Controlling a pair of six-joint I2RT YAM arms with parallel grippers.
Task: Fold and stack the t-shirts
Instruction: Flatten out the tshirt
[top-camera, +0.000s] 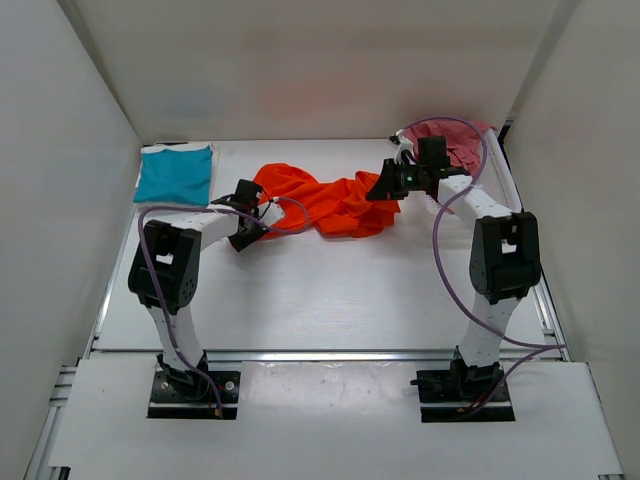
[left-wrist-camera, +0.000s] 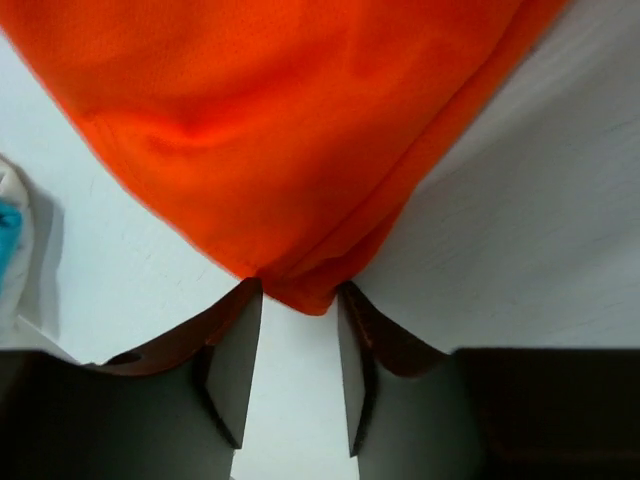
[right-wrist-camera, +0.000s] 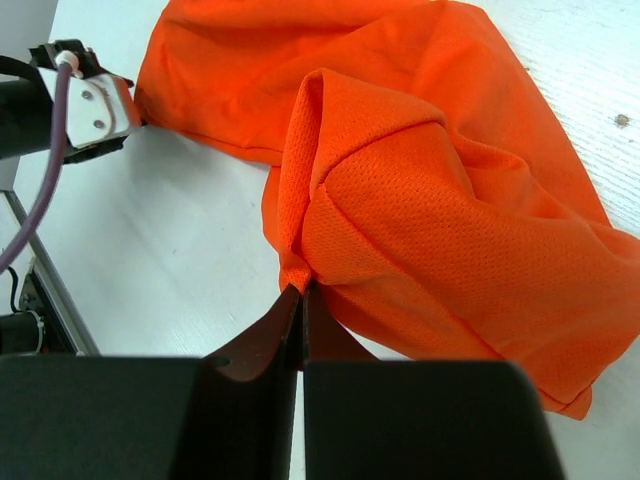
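1. Well, the orange shirt (top-camera: 335, 205) lies in a crumpled heap in the middle of the table (top-camera: 330, 290); it is not folded yet.
2. The right gripper (right-wrist-camera: 302, 292) is pinched tight on a fold of the orange shirt; the cloth bunches up right at its tips.
3. The left gripper (left-wrist-camera: 300, 300) has its fingers apart; a corner of the orange shirt sits right at the tips, but the table shows through the gap, so the corner looks loose, not pinched.
4. The blue shirt (top-camera: 175, 172) lies flat and folded at the far left of the table, well apart from the orange one; the pink shirt (top-camera: 462, 138) sits in the white basket (top-camera: 505, 175) at the far right.
5. If the left gripper shuts a little off the mark, the corner may slip out and it will grab only air; then one side alone gets lifted and the shirt hangs twisted.
6. The right gripper may be holding more than one layer, since the cloth is doubled over there; a pull would then drag the heap along and not spread it flat.
7. A hard pull to the left could push the orange shirt into the blue one and spoil its neat fold.
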